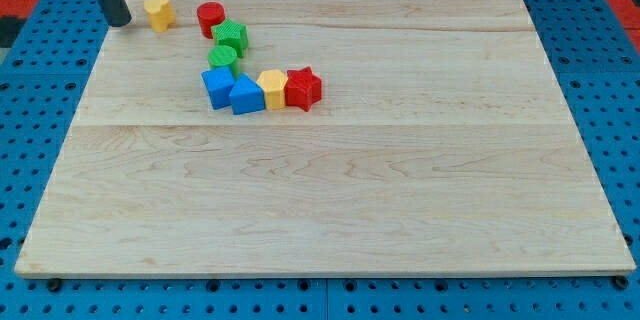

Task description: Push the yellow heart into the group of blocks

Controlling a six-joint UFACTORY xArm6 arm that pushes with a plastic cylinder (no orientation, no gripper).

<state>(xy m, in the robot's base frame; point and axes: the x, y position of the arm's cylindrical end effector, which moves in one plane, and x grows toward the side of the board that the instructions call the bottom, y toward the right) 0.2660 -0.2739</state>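
Near the tabletop [400,210] top-left corner, my tip [120,22] sits just at nine o'clock of the yellow heart [158,12]. No claw shows. Lining up looks done; next, push toward three o'clock, to the red cylinder [210,18] and group.

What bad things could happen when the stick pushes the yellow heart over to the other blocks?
1. My tip sits just to the view's left of the yellow heart, near the board's top edge. A push angled upward could slide the heart off.
2. The red cylinder is the nearest block in the group. A hard push might knock it away and bump the green blocks behind it.
3. The heart's rounded sides may let it slip off my tip sideways.
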